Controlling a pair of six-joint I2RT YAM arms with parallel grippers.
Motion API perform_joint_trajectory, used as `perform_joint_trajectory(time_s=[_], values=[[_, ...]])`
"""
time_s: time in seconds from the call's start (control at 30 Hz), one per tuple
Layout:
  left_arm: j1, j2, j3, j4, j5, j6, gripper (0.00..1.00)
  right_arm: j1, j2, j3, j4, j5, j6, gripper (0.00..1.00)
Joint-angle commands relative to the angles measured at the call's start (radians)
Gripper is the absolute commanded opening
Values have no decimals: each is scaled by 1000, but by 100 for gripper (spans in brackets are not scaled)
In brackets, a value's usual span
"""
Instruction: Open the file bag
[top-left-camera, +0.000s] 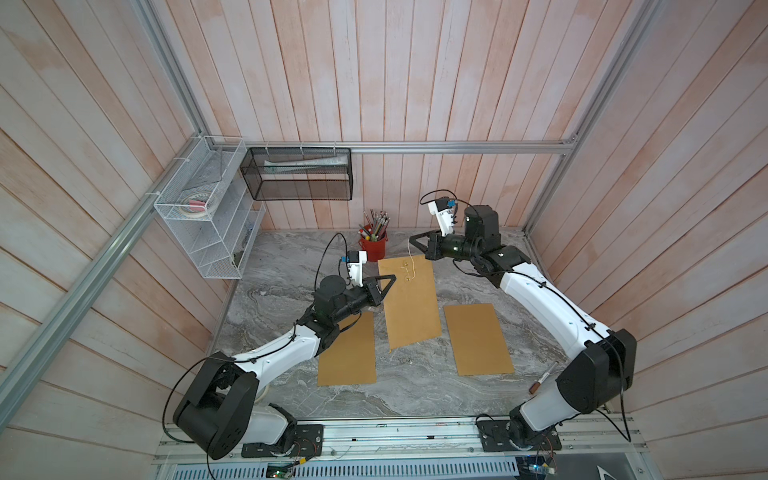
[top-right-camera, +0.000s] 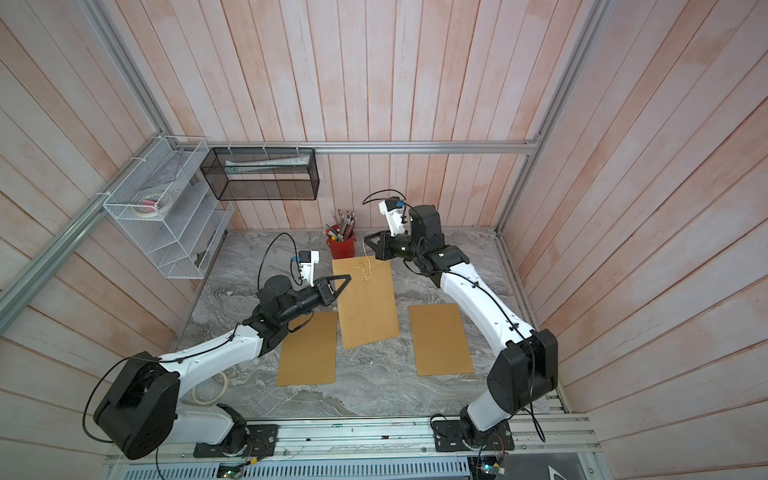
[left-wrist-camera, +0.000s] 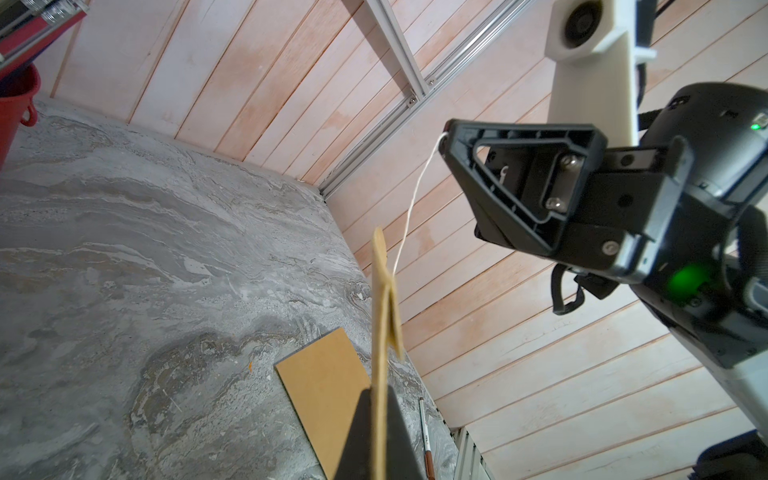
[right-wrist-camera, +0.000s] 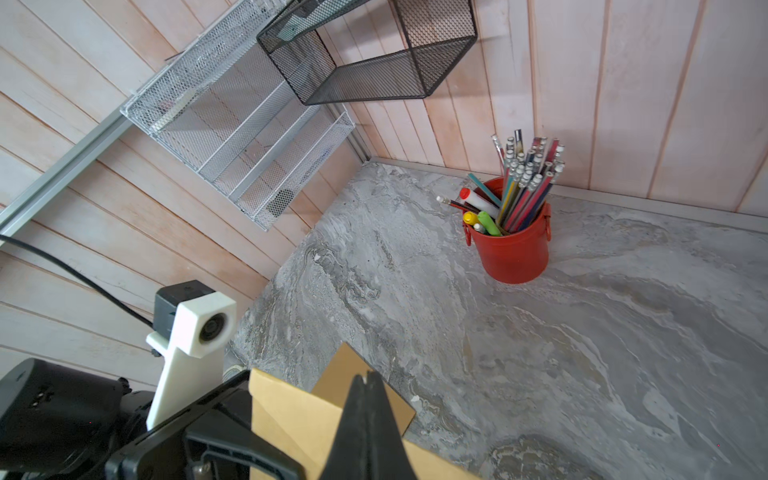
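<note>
Left wrist view: holds file bag (left-wrist-camera: 380, 316) by its edge in left gripper (left-wrist-camera: 378, 399), jaws clamped on the card, presumably as anchor. Holds string (left-wrist-camera: 413, 208) raised in right gripper (left-wrist-camera: 444, 143), jaws pinched on its end, likely to unwind the clasp. File bag is held up above mid-table, flanked by plain envelopes (top-left-camera: 478, 338) on grey marbled tabletop (top-left-camera: 415, 390), within pink plank walls (top-left-camera: 415, 83).

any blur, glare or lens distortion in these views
Both top views: even, soft light, wall planks fanning out from wide-angle distortion. Left wrist view: file bag edge by the lens blurs, string is crisp. Right wrist view: pencil cup sharp.
</note>
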Motion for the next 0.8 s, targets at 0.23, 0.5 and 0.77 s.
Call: perform_joint_trajectory(time_s=[0.23,0.5,0.77], values=[[-5,25,4,48,1,-10,0,64,13,58,-14,-17,0,0],[-8,32,8,63,9,-14,0,106,43,107,-17,-30,4,0],[-6,21,15,59,-21,-11,0,140,50,109,-1,-38,20,0]])
